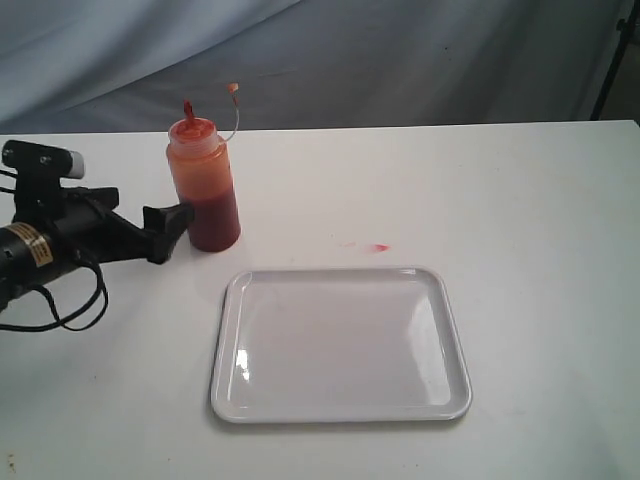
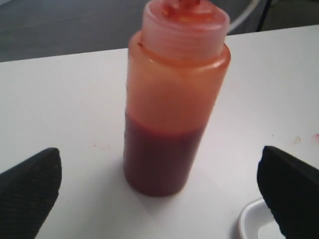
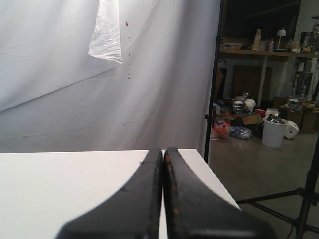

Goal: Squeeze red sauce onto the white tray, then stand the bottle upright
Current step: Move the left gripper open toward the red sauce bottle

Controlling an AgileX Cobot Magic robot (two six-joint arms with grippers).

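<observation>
Bottle (image 1: 204, 190) stands upright on the worktop (image 1: 520, 200), just beyond the white tray's (image 1: 340, 345) far left corner, with red sauce (image 1: 215, 226) in its lower half. Left end effector (image 1: 172, 228) is spread wide just beside it, not touching. Right end effector (image 3: 163, 199) is clenched.

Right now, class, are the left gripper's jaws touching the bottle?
Apart. The left wrist view shows the left gripper with its jaws open wide, and bare table between each one and the bottle.
</observation>
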